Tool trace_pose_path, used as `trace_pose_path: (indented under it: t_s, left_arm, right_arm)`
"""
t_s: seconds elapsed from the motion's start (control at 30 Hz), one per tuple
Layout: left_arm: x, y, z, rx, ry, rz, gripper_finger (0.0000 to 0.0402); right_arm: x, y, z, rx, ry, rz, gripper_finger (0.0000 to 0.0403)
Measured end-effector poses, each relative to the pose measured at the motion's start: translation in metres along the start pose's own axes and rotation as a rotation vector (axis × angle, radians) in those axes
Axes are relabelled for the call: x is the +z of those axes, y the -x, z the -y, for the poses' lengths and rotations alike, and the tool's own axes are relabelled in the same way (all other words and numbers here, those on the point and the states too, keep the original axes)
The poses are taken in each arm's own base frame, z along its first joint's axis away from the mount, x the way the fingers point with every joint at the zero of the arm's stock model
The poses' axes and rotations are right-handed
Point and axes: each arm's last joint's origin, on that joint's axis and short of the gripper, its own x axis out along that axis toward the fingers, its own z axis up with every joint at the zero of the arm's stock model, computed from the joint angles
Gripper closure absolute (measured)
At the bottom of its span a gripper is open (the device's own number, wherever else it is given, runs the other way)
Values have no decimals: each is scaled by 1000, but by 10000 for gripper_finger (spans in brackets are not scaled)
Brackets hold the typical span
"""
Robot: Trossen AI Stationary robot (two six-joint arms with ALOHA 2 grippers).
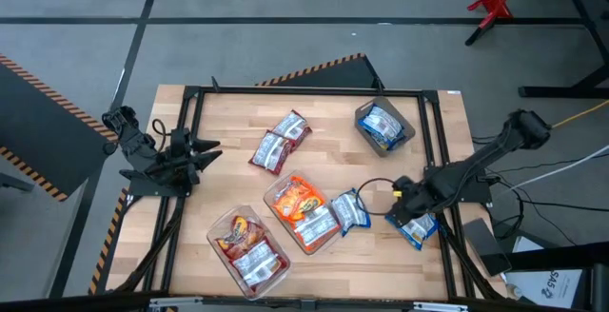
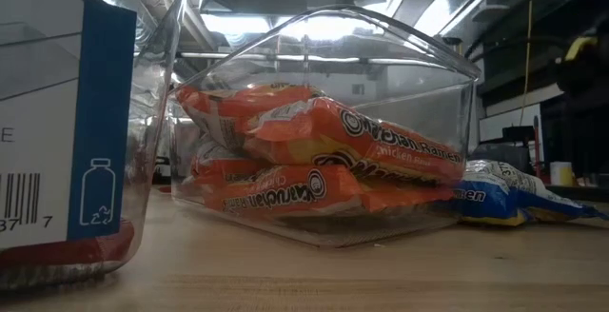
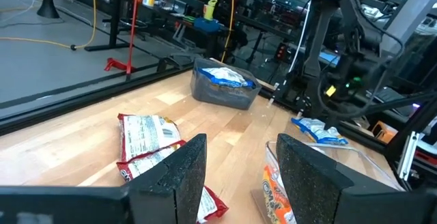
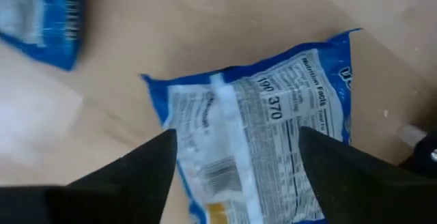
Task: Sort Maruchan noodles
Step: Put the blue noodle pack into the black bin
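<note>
My right gripper (image 4: 232, 176) hangs low over a blue Maruchan packet (image 4: 263, 125) at the table's right edge, fingers spread wide to either side of it, nothing held. My left gripper (image 3: 235, 176) waits at the left edge, fingers apart and empty. Risks, in my judgement: the crinkly film slipping out as I close; the packet sliding off the edge; carrying it to the orange tub (image 1: 285, 219) instead of the dark grey tub (image 1: 366, 114) with blue.

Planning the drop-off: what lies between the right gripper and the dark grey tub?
In the high view, only bare tabletop separates the right gripper from the dark grey tub.
</note>
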Motion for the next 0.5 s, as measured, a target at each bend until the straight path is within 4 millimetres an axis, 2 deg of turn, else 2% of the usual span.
trace_pose_path:
  t_s: [0.13, 0.27, 0.37, 0.5]
  left_arm:
    - [0, 0, 0, 0, 1, 0, 230]
    - [0, 0, 0, 0, 0, 0, 230]
    - [0, 0, 0, 1, 0, 0, 230]
    - [0, 0, 0, 5, -1, 2, 230]
  right_arm:
    - [0, -15, -8, -49, 26, -4, 106]
    - [1, -28, -13, -92, 27, -23, 126]
    - [1, -34, -17, -103, 12, -24, 165]
    - [2, -36, -19, -97, 7, -8, 244]
